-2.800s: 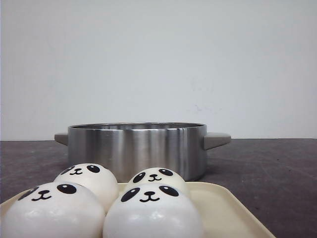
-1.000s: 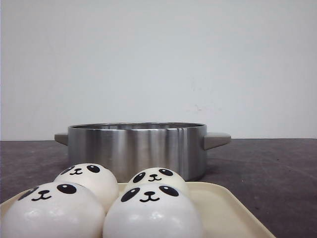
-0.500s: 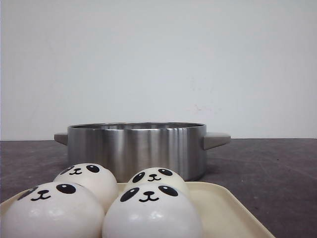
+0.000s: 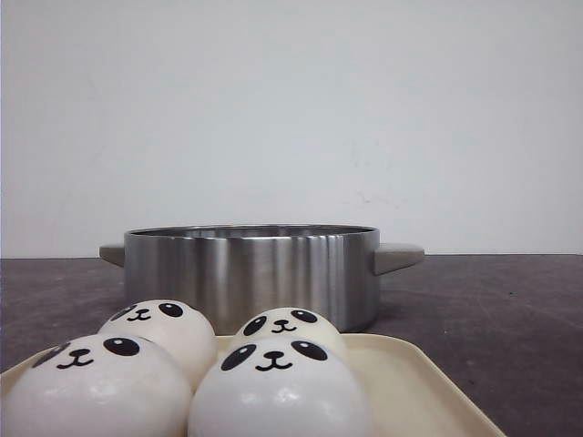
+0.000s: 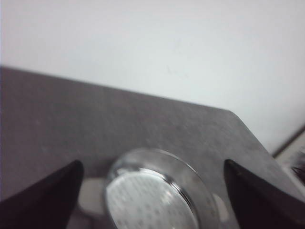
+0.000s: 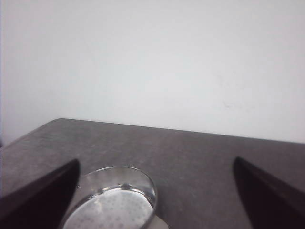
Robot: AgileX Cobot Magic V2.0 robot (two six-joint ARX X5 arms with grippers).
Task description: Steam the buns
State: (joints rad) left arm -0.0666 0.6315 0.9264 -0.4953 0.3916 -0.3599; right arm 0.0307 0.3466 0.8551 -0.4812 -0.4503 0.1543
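Note:
Several white glossy buns with black panda faces sit together on a cream tray (image 4: 414, 387) close to the front camera. The nearest two (image 4: 96, 391) (image 4: 278, 396) are in front and two more (image 4: 159, 326) (image 4: 287, 325) sit behind them. No gripper shows in the front view. My left gripper (image 5: 152, 164) is open, its dark fingers (image 5: 47, 195) spread wide above the steel pot (image 5: 157, 195). My right gripper (image 6: 156, 161) is also open and empty, with the pot (image 6: 114, 205) down toward one of its fingers (image 6: 38, 195). No buns show in either wrist view.
The steel pot (image 4: 250, 273) stands behind the tray, with grey handles (image 4: 398, 258) on both sides and a perforated plate (image 6: 109, 214) inside. The dark tabletop (image 4: 510, 319) runs back to a white wall. The left wrist view is blurred.

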